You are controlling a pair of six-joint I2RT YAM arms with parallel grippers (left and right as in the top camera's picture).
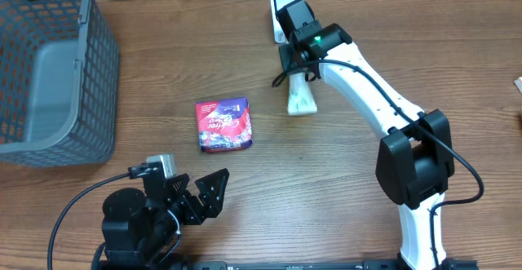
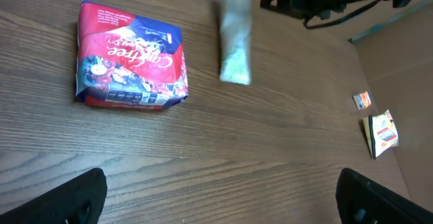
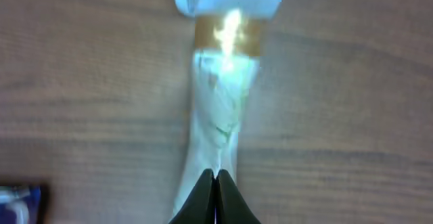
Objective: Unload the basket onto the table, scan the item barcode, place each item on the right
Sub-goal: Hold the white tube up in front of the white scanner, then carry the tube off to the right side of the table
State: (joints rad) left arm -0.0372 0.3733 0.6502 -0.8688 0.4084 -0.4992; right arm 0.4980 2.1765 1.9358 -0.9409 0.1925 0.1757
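The item, a red and purple packet (image 1: 223, 126) (image 2: 130, 58), lies flat mid-table. A white barcode scanner (image 1: 298, 97) (image 3: 216, 109) lies at the back, its head pointing away and its handle (image 2: 236, 48) toward the front. My right gripper (image 1: 294, 17) (image 3: 216, 176) hovers over the white tube just in front of the scanner, shut, fingertips pressed together with nothing between them. At the front edge my left gripper (image 1: 204, 192) (image 2: 223, 197) stands wide open and empty, well short of the packet. The packet's barcode is not visible.
A grey mesh basket (image 1: 90, 74) stands at the back left. Two small sachets (image 2: 382, 132) lie on the table far to the right. The right arm (image 1: 367, 90) stretches across the right half of the table.
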